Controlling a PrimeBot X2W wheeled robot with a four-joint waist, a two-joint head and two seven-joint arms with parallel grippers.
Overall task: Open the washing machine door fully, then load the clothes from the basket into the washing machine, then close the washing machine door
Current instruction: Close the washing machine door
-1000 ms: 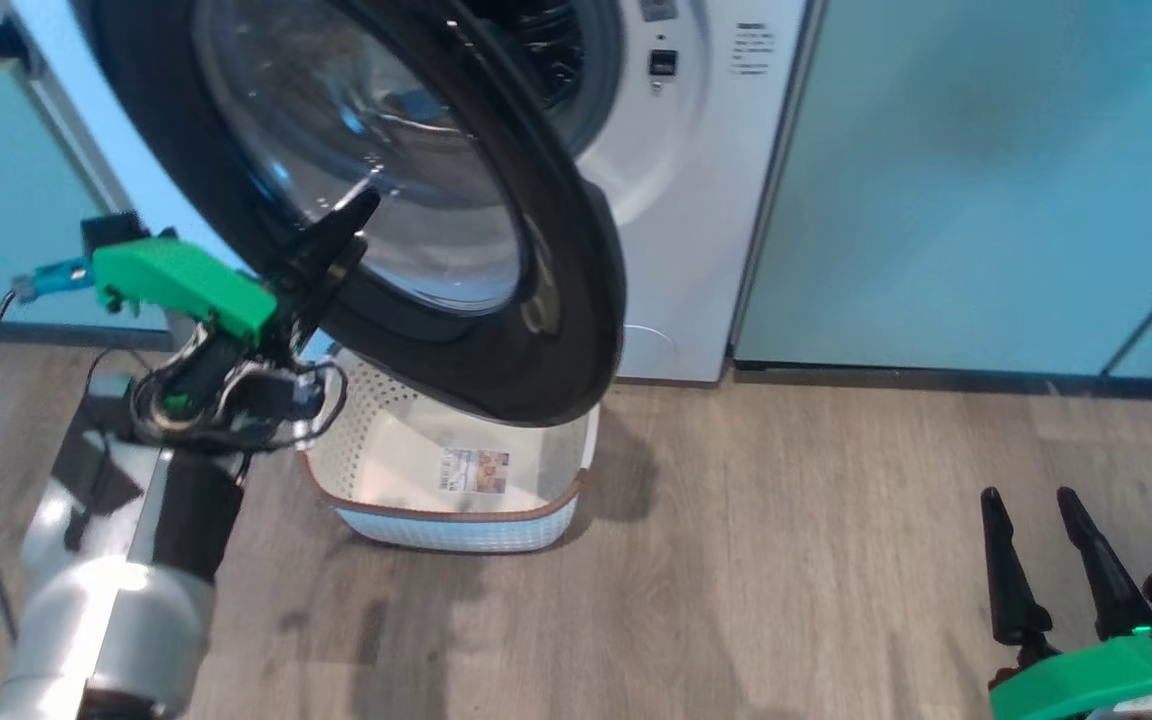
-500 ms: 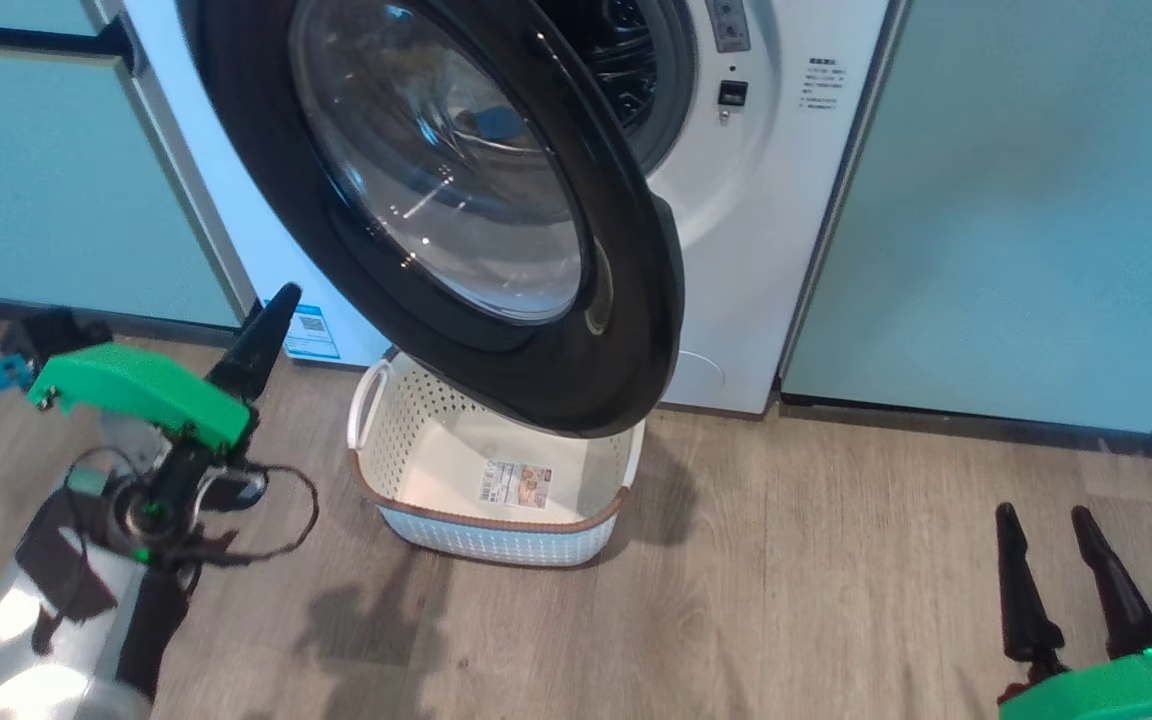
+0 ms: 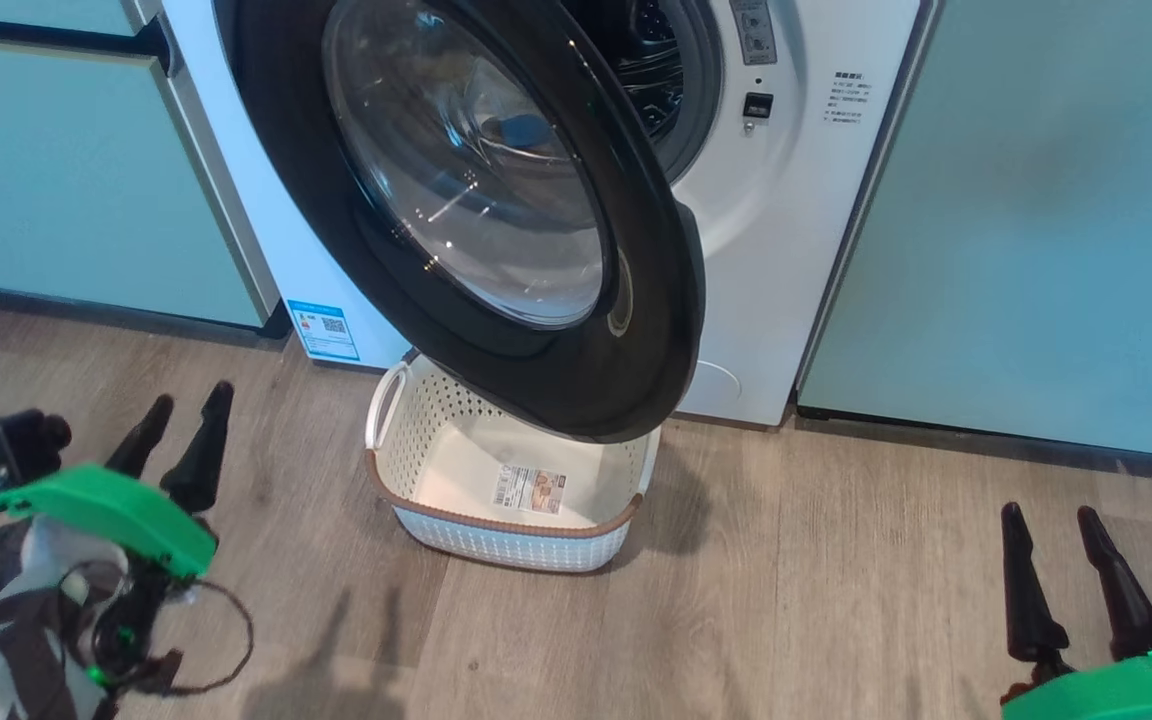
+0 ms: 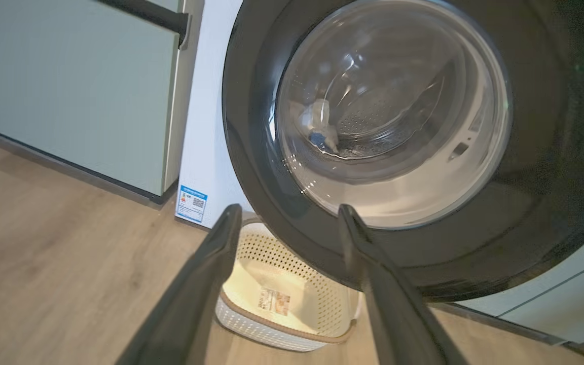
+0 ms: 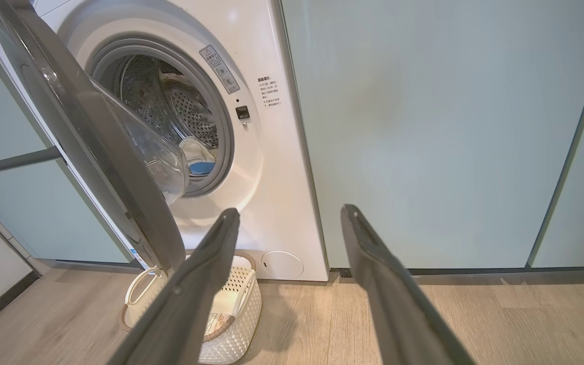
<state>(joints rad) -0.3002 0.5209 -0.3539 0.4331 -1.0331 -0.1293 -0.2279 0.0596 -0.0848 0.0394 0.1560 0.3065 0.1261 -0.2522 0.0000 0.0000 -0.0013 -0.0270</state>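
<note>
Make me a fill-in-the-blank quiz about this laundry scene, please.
The cream perforated plastic basket has only a ____ on its bottom. The pale yellow and blue clothes lie inside the white washing machine's steel ____. The round black-rimmed glass door stands ____, not shut. The left gripper and right gripper hold ____.
Missing: label; drum; open; nothing.

The wood-look floor (image 3: pixel 816 600) carries the basket (image 3: pixel 506 548) (label on its bottom) before the washing machine (image 3: pixel 786 230).

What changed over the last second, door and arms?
The left pincer came off the washing machine door and drew back low toward the robot, open and empty. The head camera shifted too. Door still partly open, right pincer still open and idle, basket still empty.
</note>
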